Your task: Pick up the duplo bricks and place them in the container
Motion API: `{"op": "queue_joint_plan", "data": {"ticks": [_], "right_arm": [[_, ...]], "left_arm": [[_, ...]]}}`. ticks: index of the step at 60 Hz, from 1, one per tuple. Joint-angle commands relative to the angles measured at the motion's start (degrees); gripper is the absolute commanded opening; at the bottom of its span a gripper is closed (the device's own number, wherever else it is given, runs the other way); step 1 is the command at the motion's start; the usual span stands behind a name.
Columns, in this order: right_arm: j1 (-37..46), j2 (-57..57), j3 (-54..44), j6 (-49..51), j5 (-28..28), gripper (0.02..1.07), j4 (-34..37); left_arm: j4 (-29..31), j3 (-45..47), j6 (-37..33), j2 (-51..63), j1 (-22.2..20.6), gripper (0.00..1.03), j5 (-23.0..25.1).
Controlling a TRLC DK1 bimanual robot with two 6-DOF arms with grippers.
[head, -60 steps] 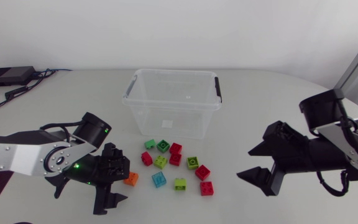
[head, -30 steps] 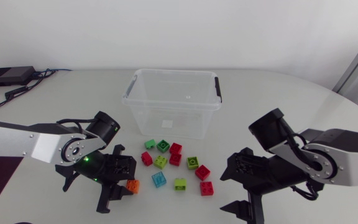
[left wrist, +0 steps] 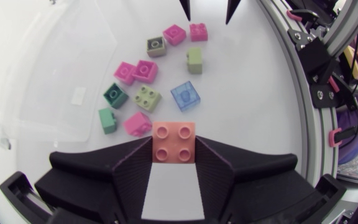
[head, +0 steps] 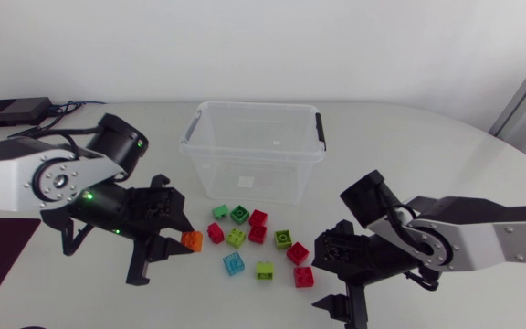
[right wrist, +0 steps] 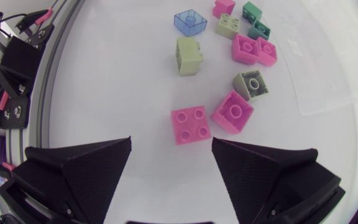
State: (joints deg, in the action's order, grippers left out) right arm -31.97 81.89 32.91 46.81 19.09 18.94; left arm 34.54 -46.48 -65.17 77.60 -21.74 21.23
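My left gripper point(head: 183, 243) is shut on an orange brick point(head: 191, 240), left of the brick pile; in the left wrist view the orange brick point(left wrist: 174, 142) sits clamped between both fingers point(left wrist: 133, 175). Several red, green, lime and blue bricks point(head: 257, 234) lie scattered in front of the clear container point(head: 254, 151). My right gripper point(head: 329, 279) stands open just right of the pile. A red brick point(right wrist: 191, 124) lies on the table ahead of its spread fingers point(right wrist: 82, 174), untouched. This same brick point(head: 304, 276) is the pile's nearest right one.
The container has dark handles point(head: 319, 125) on its short sides and stands behind the pile. A black box with cables point(head: 12, 111) lies at the table's far left corner. Bare table point(head: 446, 174) stretches to the right of the container.
My left gripper has shut on the orange brick and lifted it off the table. My right arm has swung in leftward, bringing its open gripper beside the pile.
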Motion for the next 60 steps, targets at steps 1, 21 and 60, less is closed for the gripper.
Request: {"op": "queue_joint_plan", "data": {"ticks": [1, 21, 60], "right_arm": [[-0.5, 1.9, 0.5, 1.8, -0.5, 0.96, -0.8], [-1.5, 6.1, 3.7, 1.5, -1.3, 0.91, -2.3], [-4.5, 8.0, 5.2, 2.6, -2.5, 0.26, 1.3]], "left_arm": [[1.6, -3.1, -0.2, -2.6, 0.5, 0.38, 1.2], [-4.0, -14.3, 8.5, -0.8, 3.7, 0.38, 3.7], [-24.1, -24.5, 23.5, 15.7, 3.8, 0.4, -0.8]]}}
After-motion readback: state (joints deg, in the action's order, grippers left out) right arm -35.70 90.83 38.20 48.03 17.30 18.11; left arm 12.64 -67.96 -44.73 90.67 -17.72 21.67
